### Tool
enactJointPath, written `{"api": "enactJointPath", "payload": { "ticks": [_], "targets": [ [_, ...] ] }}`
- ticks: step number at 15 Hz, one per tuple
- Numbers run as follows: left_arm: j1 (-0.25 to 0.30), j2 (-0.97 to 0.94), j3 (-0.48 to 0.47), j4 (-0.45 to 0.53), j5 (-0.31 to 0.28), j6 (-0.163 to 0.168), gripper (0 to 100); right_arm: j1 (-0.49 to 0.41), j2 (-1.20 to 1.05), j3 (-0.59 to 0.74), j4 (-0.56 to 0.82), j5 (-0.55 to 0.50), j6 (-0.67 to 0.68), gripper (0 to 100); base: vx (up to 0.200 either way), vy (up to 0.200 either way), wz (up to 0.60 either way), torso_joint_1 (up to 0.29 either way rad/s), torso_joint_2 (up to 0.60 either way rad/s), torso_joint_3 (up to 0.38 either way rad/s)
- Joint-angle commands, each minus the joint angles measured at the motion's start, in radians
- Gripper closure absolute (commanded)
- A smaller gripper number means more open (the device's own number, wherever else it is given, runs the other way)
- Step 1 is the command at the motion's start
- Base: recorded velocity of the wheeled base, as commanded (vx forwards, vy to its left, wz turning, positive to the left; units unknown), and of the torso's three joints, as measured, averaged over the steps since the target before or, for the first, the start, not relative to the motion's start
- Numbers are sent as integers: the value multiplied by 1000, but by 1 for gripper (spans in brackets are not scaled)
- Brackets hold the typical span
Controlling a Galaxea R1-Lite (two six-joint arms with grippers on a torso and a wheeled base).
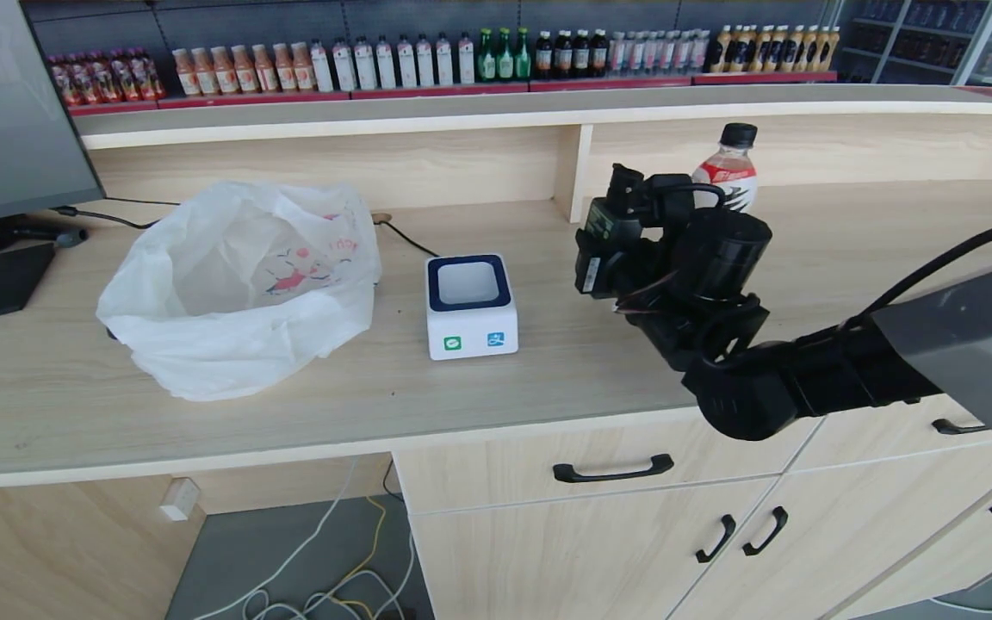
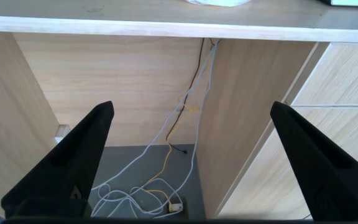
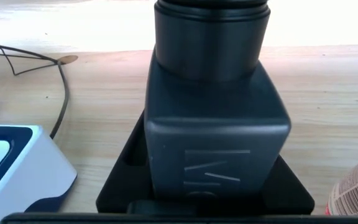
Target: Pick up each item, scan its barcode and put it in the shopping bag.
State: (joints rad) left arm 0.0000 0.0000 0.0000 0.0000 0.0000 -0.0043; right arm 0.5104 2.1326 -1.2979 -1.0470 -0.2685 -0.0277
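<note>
My right gripper [image 1: 638,284] hangs over the counter to the right of the scanner [image 1: 470,306], shut on a dark square bottle [image 1: 606,228] with a black round cap. In the right wrist view the dark bottle [image 3: 216,124] stands between the black fingers [image 3: 120,180], and the scanner [image 3: 11,168] lies beside it. A red-and-white drink bottle [image 1: 730,172] stands upright just behind the arm, and its barcode label [image 3: 356,193] faces the wrist camera. The white shopping bag [image 1: 238,284] sits open left of the scanner. My left gripper [image 2: 191,168] is open and empty in front of the counter, higher than its top.
A monitor [image 1: 5,103] stands at the far left of the wooden counter [image 1: 548,370]. A cable [image 1: 406,237] runs from the scanner to the back. A wooden divider [image 1: 573,172] rises behind the arm. Drawers and loose cables [image 2: 154,186] lie under the counter.
</note>
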Motion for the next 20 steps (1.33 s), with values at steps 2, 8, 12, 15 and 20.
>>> {"api": "enactJointPath", "payload": {
  "ticks": [2,8,12,15,20],
  "targets": [
    [0,0,0,0,0,0,0,11,-148,118,-1,-3,0,100,0,0,0,0,0,0],
    [0,0,0,0,0,0,0,85,-402,443,-71,-58,-3,100,0,0,0,0,0,0],
    [0,0,0,0,0,0,0,111,-566,730,-133,-66,-9,100,0,0,0,0,0,0],
    [0,0,0,0,0,0,0,111,-651,832,-154,-61,-1,100,0,0,0,0,0,0],
    [0,0,0,0,0,0,0,111,-649,844,-153,69,58,100,0,0,0,0,0,0]
  ]
}}
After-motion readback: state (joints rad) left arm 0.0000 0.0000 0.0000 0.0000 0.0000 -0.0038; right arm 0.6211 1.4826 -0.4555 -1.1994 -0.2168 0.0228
